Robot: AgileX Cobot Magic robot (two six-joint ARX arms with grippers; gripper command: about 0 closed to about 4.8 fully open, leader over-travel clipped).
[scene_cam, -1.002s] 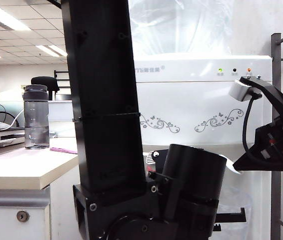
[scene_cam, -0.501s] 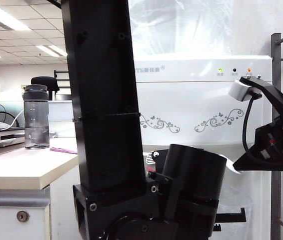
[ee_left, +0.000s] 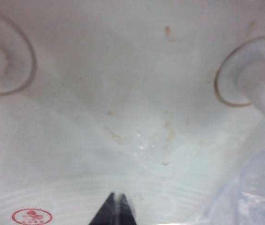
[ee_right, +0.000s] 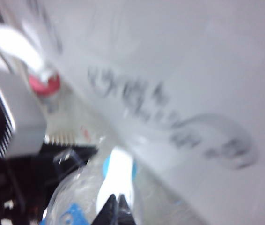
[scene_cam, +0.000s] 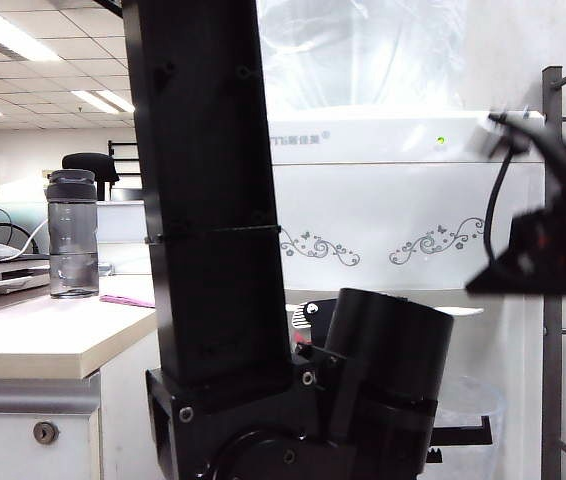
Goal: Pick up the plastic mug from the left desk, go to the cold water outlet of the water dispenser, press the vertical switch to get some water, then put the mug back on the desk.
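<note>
My right pincer (ee_right: 117, 202) hangs just above the vertical switch (ee_right: 116, 176), whose long axis runs away from my tips toward the blue collar of the cold water outlet (ee_right: 107, 165). The tips look pressed together on nothing, though the blur makes that a guess. So the right arm is the nearer one for pressing.

My left pincer (ee_left: 116, 206) sits under the taps, tips together; the plastic mug (ee_left: 245, 197) shows only as a clear rippled edge beside it, and whether I grip it I cannot tell.

Count: two taps, one blue and one pink-red (ee_right: 44, 84); one mug; one water dispenser (scene_cam: 393, 200); one grey bottle (scene_cam: 72, 233) on the left bench (scene_cam: 43, 340).
</note>
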